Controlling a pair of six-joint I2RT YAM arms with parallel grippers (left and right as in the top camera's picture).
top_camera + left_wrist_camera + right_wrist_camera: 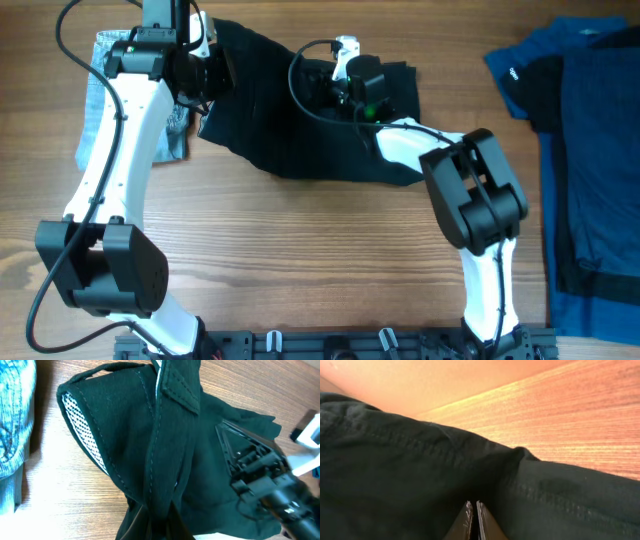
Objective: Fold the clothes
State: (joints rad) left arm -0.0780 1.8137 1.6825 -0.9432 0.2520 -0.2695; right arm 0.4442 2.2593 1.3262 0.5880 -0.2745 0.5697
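Left claw (213,62) pinches the black shorts (300,140), right claw is shut but empty; I must keep that edge taut while folding.

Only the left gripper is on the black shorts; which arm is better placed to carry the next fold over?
Left, probably: the left gripper is shut on the black matte fabric shorts, their seamed edge lifted off the wooden table. The right gripper holds nothing and moves above the cloth.
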